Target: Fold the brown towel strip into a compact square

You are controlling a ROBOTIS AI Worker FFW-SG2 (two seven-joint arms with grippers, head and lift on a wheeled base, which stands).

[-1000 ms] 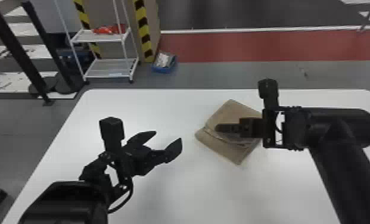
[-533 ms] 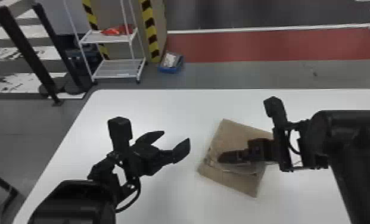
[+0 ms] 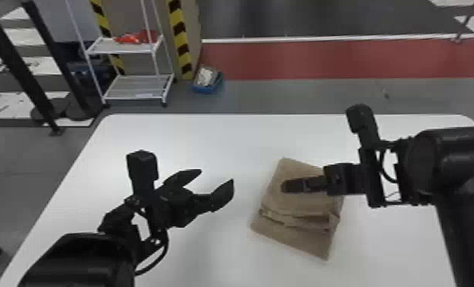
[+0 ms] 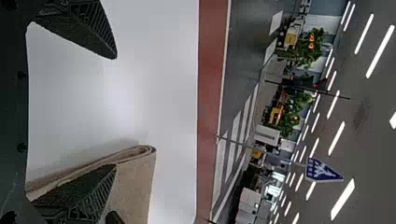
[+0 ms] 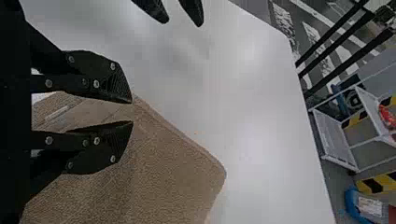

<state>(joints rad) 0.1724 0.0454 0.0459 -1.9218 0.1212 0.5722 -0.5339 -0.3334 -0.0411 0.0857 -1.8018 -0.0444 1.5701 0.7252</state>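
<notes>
The folded brown cloth towel (image 3: pixel 302 240) is seen just under the black right gripper (image 5: pixel 132 112), its flat fingers parted and nothing pinched. The black left gripper (image 3: pixel 216 176), spread wide, is set farther off, beside the towel.

A matt, finely rough cloth surface is shown by the brown towel strip (image 3: pixel 304 244), while the table (image 3: pixel 224 137) is finished in smooth white with a soft, blurred sheen. On the left gripper (image 3: pixel 216 176) and the right gripper (image 3: pixel 284 186), dull black surfaces are seen, roughened by fine ridges on the fingers, and the right one's are studded with screw heads of metallic look. White-coated metal is suggested by the shelf rack (image 3: pixel 106 45), smooth plastic by the blue tub (image 3: pixel 207 90), and a flat, matt finish is presented by the red floor band (image 3: pixel 323 57).
</notes>
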